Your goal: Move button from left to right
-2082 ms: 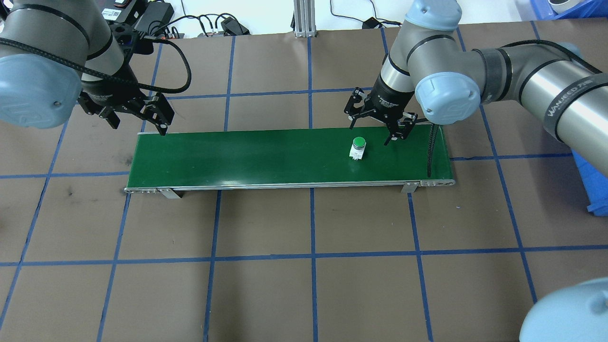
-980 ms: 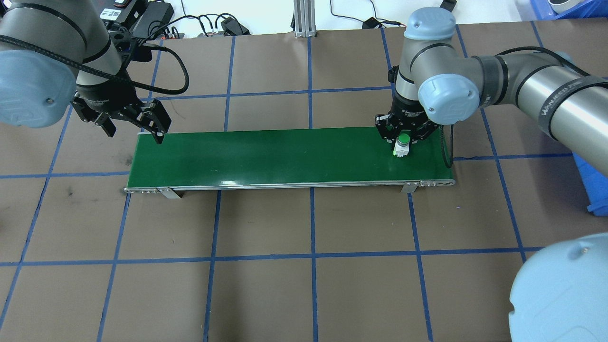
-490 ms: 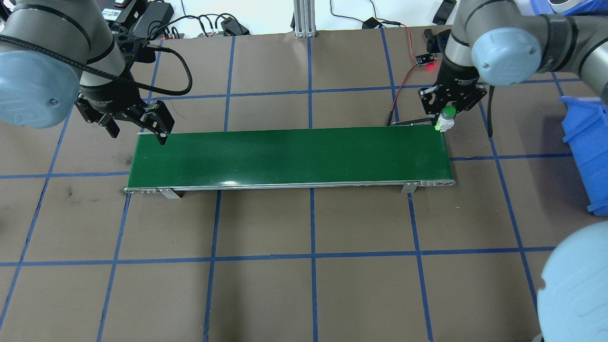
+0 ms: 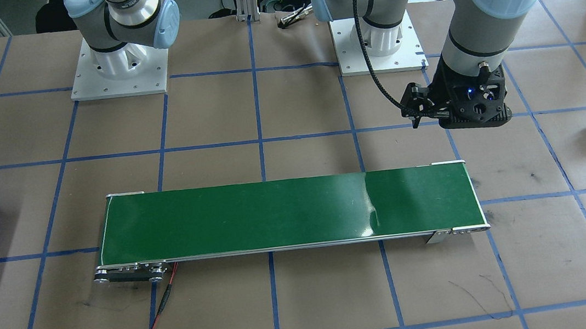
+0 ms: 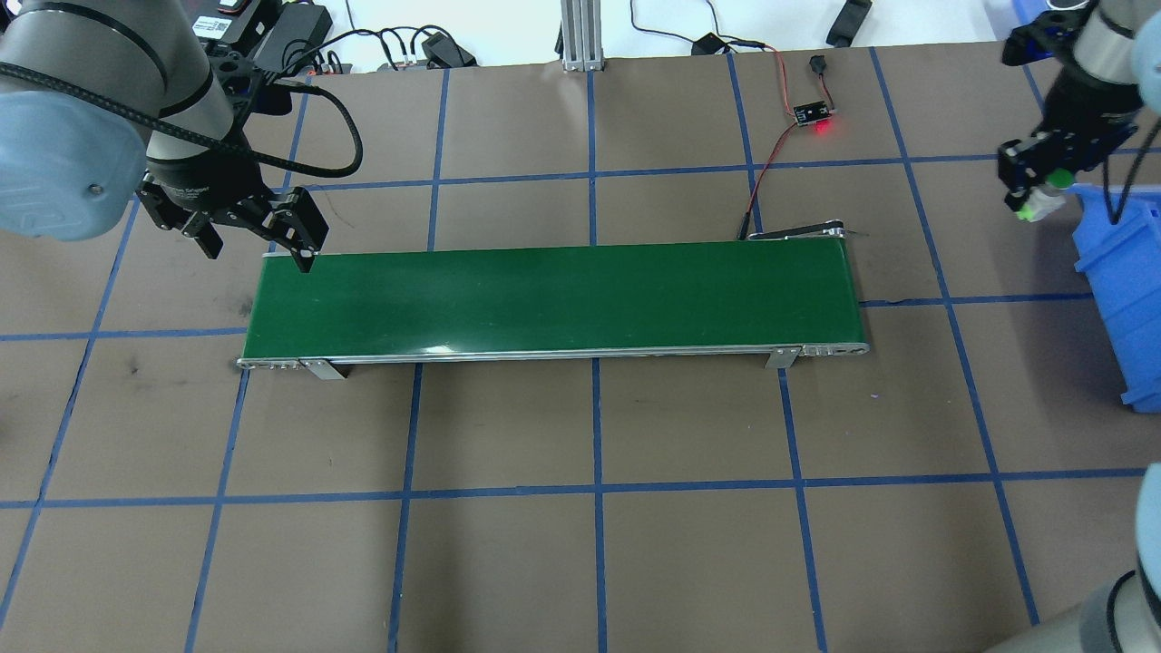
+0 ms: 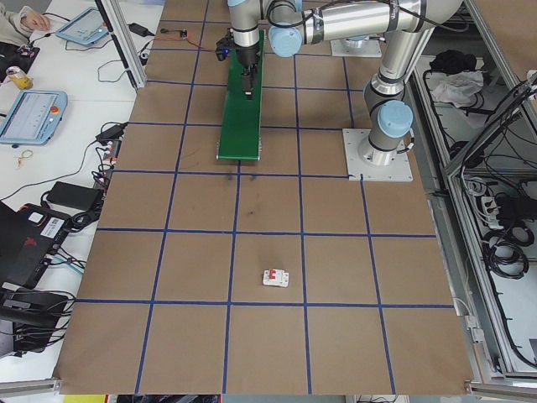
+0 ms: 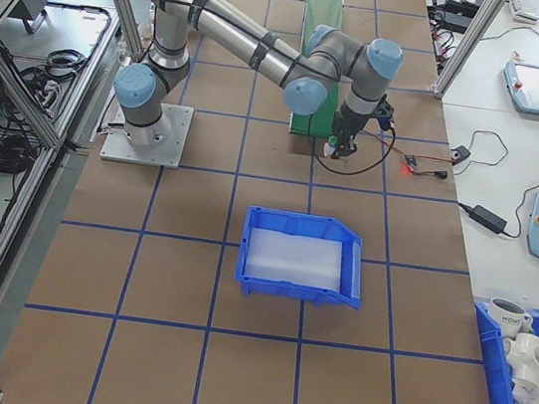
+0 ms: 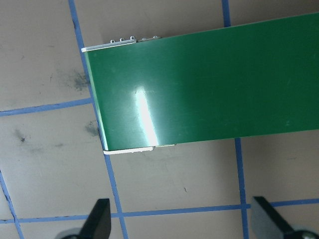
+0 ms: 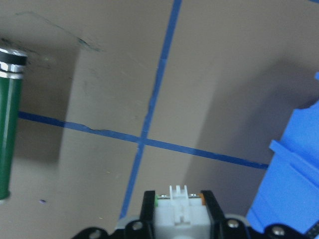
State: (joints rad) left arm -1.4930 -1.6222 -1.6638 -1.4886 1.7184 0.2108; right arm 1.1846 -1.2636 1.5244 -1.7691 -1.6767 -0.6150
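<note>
Button (image 5: 1039, 198) clamped in right fingers (image 5: 1023, 178), upper right, beside blue bin (image 5: 1123, 281). Centre over bin before release. Left fingers (image 5: 238, 218) apart.

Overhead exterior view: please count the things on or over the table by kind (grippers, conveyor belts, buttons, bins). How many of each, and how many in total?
Grippers: 2, the left gripper and the right gripper
Conveyor belt: 1
Button, held between the right fingers: 1
Blue bin: 1
Total: 5
</note>
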